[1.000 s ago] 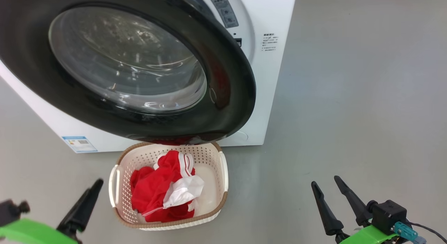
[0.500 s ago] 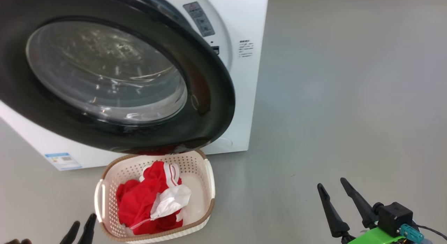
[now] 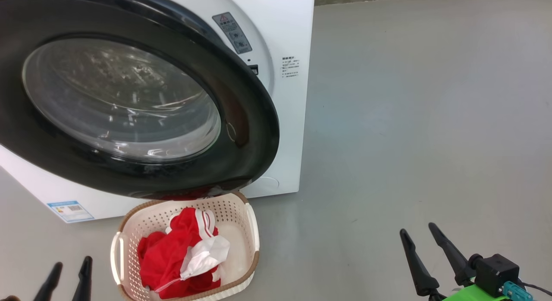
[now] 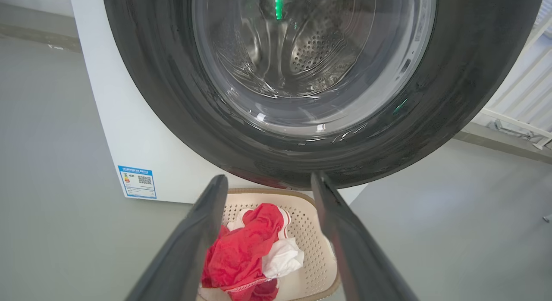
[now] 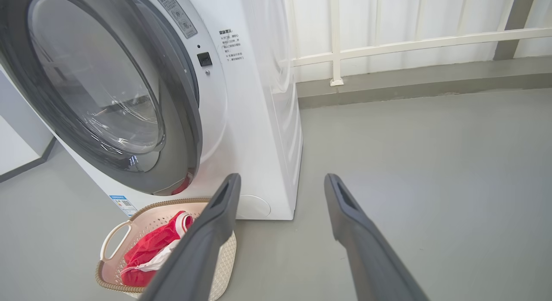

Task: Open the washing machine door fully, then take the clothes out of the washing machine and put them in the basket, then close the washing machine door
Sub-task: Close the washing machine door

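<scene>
- The large round washing machine door with a glossy black rim and bulging clear glass window (image 3: 129,98) takes up the upper left of the head view. It stands ajar from the big white box-shaped washing machine (image 3: 286,120), and its lower edge hangs over the basket's far end.
- The bright red clothes with white panels (image 3: 172,258) lie heaped in the small cream perforated plastic basket with a brown woven-look rim (image 3: 252,232). The basket sits on the grey floor (image 3: 409,120) at lower centre, just in front of the machine.
- The left gripper (image 3: 72,262) is at the lower left and the right gripper (image 3: 417,228) at the lower right. Both have their fingers spread wide and hold nothing.
- Judged from this, only closing the door remains.
- The door looks rigid and fairly heavy on its hinge. Its rim is smooth and probably slippery, so a flat push should work better than a pinch.
- The best place to press is the black rim near its right edge in the head view, on the latch side and away from the glass.
- The basket rim sits close under the door's swing and might get brushed.
</scene>
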